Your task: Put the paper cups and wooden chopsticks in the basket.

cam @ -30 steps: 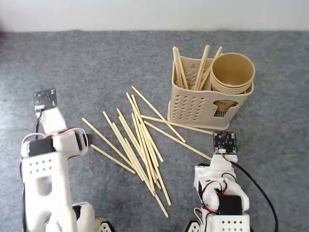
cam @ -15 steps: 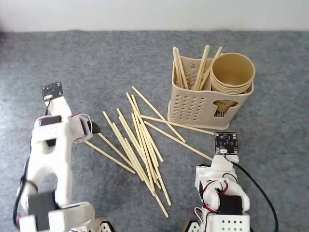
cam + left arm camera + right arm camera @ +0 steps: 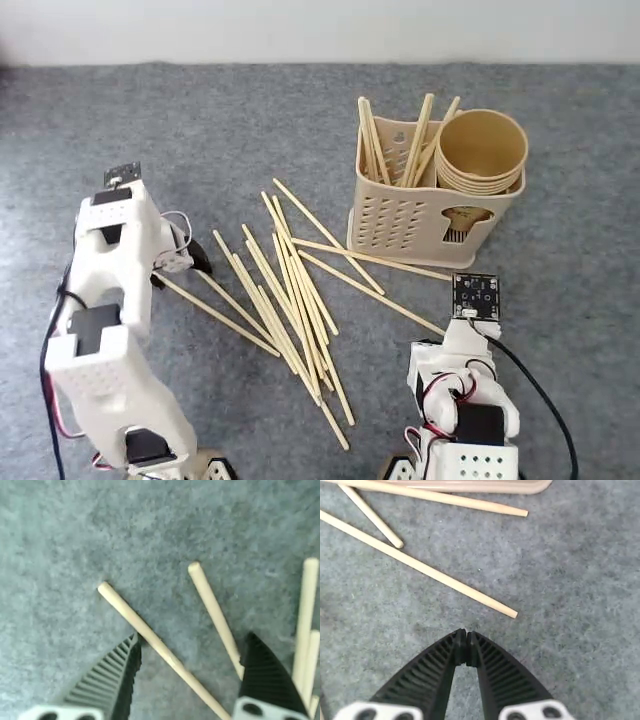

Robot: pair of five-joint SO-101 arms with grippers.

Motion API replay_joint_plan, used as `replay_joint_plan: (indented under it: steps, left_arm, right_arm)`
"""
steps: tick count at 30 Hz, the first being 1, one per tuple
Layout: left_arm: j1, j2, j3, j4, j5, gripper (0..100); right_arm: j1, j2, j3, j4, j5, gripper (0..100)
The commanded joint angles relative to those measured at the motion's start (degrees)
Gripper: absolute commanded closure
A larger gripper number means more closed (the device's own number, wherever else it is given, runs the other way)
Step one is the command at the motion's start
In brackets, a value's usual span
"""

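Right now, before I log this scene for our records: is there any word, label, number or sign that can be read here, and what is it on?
No text here can be read.
Label on the front of the basket: dark marks, too small to read.
Right arm's circuit board and left arm's circuit board: specks, nothing legible.
Paper cups and chopsticks: no print visible.

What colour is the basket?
The basket is beige, perforated; clearest in the high view.

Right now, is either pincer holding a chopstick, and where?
No, nothing is held. The left pincer is open above a chopstick lying on the carpet; the right pincer is shut and empty.
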Motion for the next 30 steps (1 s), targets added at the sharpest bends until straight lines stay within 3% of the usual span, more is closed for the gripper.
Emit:
replay_joint_plan:
  steps: [1, 9, 20, 30]
  left_arm:
    - [0.1, 0.0, -5.0, 0.3, 0.1, 77]
    - [0.7, 0.0, -6.5, 0.1, -0.2, 99]
    - [0.4, 0.2, -6.4, 1.5, -0.3, 98]
    - [-0.7, -4.1, -14.0, 14.5, -4.3, 98]
  right_arm:
    - [0.7, -0.1, -0.3, -1.1, -0.4, 98.9]
    - [0.7, -0.1, -0.3, -1.1, -0.4, 98.9]
    - [0.8, -0.1, -0.3, -1.1, -0.4, 99.0]
    - [0.8, -0.1, -0.3, -1.1, -0.2, 99.0]
